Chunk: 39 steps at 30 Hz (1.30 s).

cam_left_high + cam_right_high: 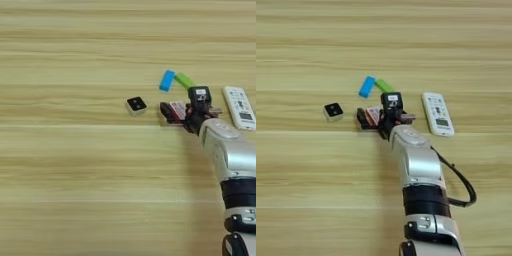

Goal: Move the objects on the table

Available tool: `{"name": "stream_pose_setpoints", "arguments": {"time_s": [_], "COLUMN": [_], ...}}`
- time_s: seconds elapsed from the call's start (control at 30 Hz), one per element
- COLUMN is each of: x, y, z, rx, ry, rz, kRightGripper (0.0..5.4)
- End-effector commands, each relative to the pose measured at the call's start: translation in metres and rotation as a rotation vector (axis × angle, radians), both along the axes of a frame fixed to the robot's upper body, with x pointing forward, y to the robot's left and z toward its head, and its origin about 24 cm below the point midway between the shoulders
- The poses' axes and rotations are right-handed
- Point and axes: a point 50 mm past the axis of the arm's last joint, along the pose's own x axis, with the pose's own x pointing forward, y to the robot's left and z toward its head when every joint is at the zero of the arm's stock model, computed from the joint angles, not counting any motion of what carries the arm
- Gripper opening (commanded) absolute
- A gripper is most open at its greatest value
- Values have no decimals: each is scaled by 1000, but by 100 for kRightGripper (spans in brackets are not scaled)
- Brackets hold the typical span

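A tiny white cube with a black top [136,105] rests on the wooden table [75,175], left of centre. Just to its right is a flat red-edged white packet [178,107], lying between the black fingers of my right gripper [172,112], which is open. The silver forearm [232,155] comes in from the bottom right. In the right eye view the same cube [333,111], packet [374,114] and gripper [368,117] sit further left. The gripper's body hides the packet's right part.
A blue block [167,80] and a green block [184,80] lie touching each other just behind the gripper. A white remote control [438,113] lies to the right of the gripper, close to the wrist. A black cable [463,182] loops beside the forearm.
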Motion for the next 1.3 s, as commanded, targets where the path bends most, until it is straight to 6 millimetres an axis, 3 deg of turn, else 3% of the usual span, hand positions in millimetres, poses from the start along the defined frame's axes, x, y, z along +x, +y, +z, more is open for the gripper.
{"name": "stream_pose_setpoints", "arguments": {"time_s": [0.03,0.83,1.3], "x": [14,16,15], "y": [-2,-5,-5], "z": [35,26,24], "rx": [-26,114,96], "ry": [-128,0,15], "rz": [14,29,33], "kRightGripper": [537,537,537]}}
